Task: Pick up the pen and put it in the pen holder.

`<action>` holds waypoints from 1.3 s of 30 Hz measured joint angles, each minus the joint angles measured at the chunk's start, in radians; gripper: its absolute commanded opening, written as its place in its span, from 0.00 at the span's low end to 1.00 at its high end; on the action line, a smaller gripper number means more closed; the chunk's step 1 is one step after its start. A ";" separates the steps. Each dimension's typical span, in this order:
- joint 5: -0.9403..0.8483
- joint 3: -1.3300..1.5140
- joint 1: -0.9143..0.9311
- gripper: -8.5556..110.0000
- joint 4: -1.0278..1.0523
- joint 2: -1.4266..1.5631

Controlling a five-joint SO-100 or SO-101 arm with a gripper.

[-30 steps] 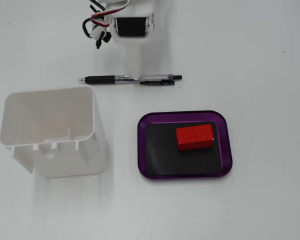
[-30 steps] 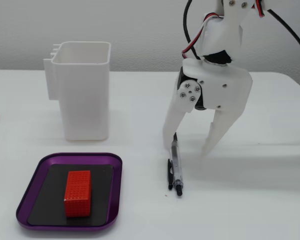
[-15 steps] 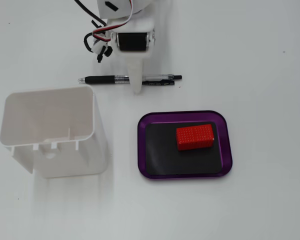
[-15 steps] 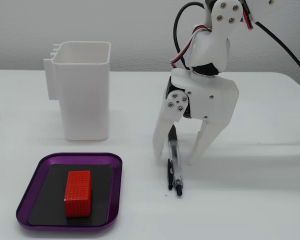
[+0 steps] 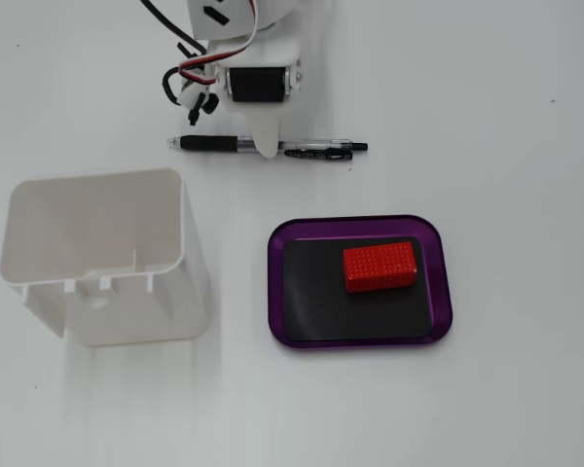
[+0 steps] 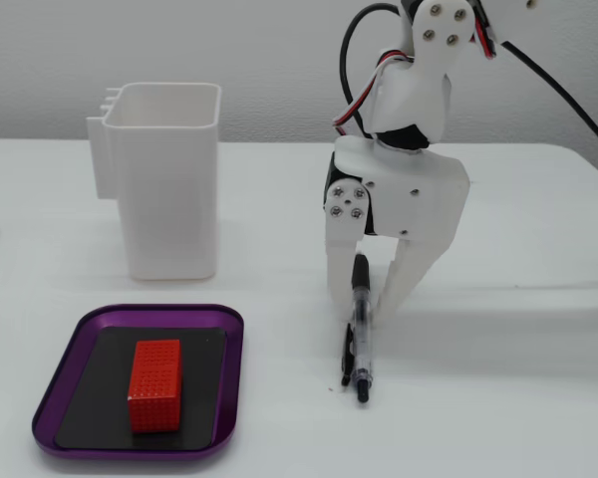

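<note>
Pen (image 6: 360,324) between open gripper (image 6: 364,304) fingers (contact unclear), tray (image 6: 50,398) and holder (image 6: 169,199) nearby

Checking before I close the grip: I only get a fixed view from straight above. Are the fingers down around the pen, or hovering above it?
Observer: In a low fixed view, the gripper is down at table level, jaws open, with one finger on each side of the pen.
Operator: Is the pen lifted at all?
Observer: No, it lies flat on the table.
Operator: And the pen holder, is it upright?
Observer: Yes, the pen holder stands upright, with its opening at the top.
</note>
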 measured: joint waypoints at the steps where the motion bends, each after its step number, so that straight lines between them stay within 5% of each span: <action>1: 0.002 -0.017 0.000 0.07 0.025 -0.002; 13: 0.046 -0.233 -0.003 0.07 0.347 0.408; 20: 0.198 -0.388 0.002 0.07 0.360 0.575; 29: 0.469 -0.529 0.002 0.07 0.089 0.468; 39: 0.520 -0.824 0.084 0.07 -0.014 0.015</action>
